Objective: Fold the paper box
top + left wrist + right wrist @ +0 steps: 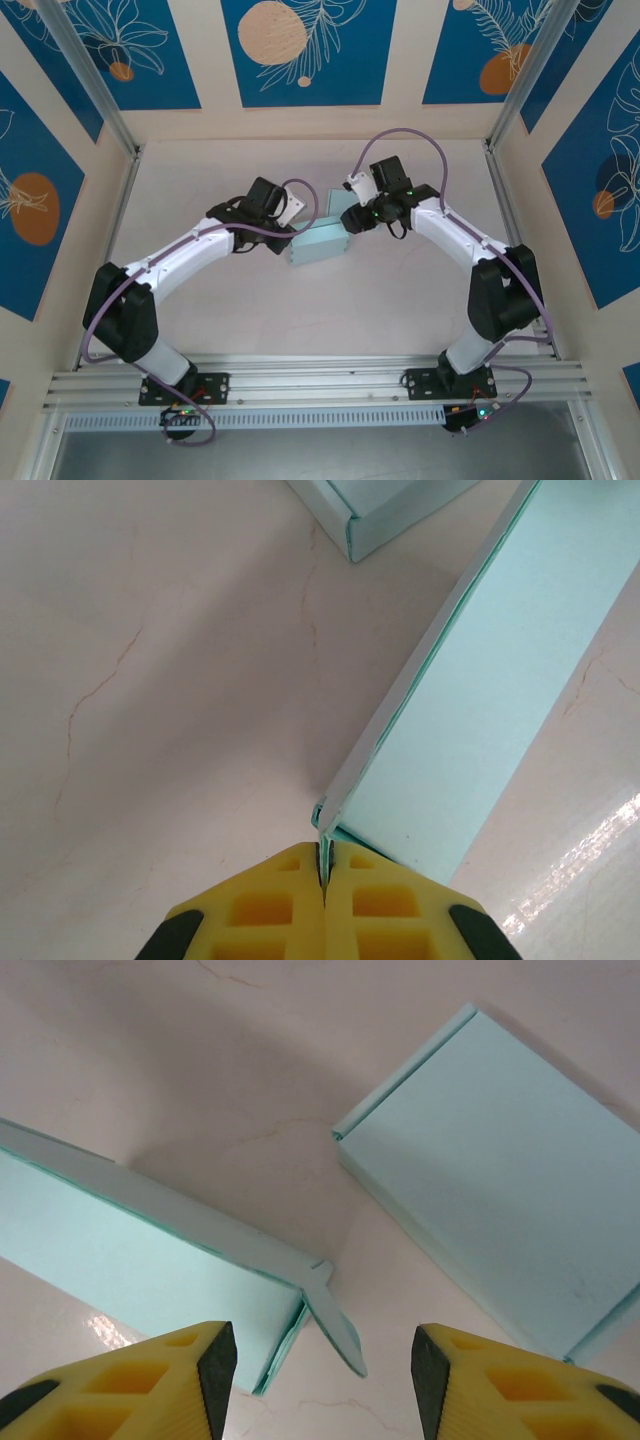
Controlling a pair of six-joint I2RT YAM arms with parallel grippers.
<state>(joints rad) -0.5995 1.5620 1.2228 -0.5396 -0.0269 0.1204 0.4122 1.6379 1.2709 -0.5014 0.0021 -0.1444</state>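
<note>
The paper box is pale teal and lies mid-table in two pieces. The partly folded piece point(318, 243) lies between the arms, seen edge-on as a long panel point(480, 690) in the left wrist view. My left gripper point(323, 872) is shut on a thin flap at this piece's near corner. In the right wrist view the same piece point(130, 1250) lies at the left, with a loose flap point(340, 1335) sticking out between the fingers of my open right gripper point(325, 1360). A second folded box part point(500, 1200) lies to its right, also visible behind the arms point(338, 201).
The table point(300, 320) is pale marbled and walled by aluminium posts point(90, 80) and blue-patterned panels. The two arms meet over the centre, their wrists close together. Bare table surface stretches toward the near edge and the left side.
</note>
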